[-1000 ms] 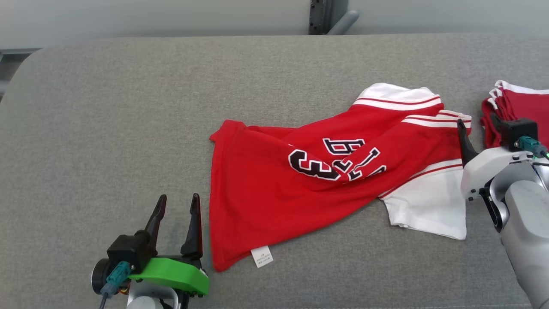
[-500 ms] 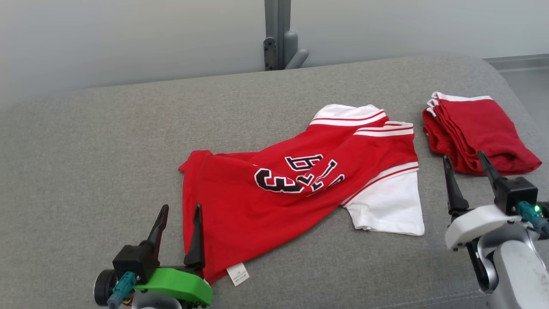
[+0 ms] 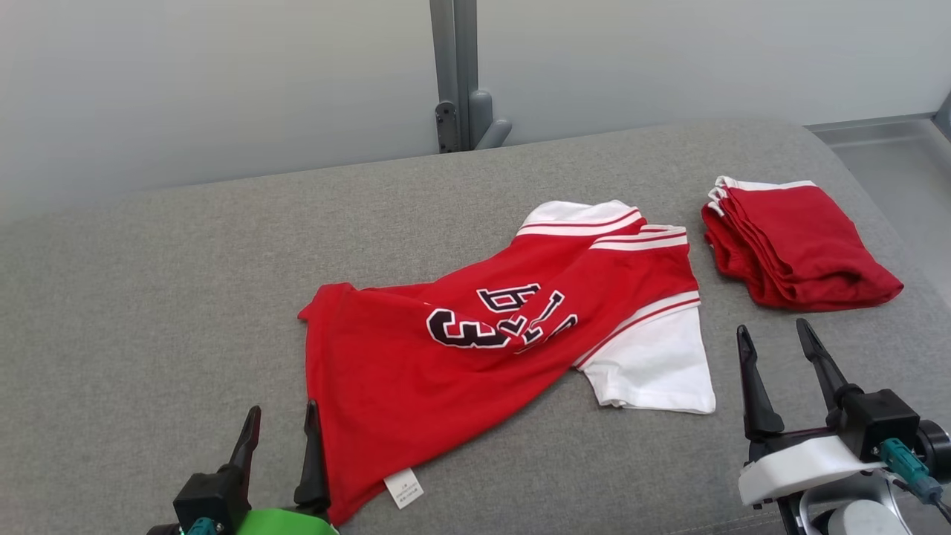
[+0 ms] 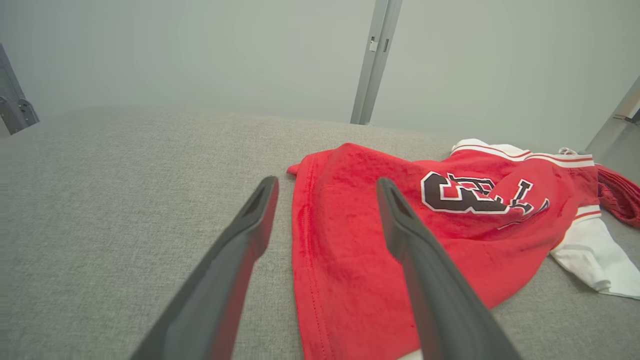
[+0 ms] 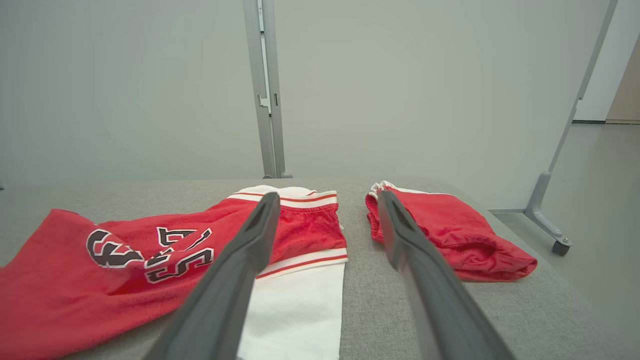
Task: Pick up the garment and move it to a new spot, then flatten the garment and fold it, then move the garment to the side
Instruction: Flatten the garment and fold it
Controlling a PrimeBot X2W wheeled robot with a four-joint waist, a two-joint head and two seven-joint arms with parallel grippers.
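- A grey fabric-covered bench (image 3: 148, 282) is carrying two things.
- A red and white garment (image 3: 416, 379) is lying rumpled near its middle.
- A folded red pile (image 3: 799, 245) is sitting near the garment, toward the bench's right end, not touching it.

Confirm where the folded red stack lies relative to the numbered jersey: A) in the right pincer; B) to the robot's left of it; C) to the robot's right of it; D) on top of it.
C: the folded red stack lies on the grey cushion right of the jersey, a strip of cushion between them.
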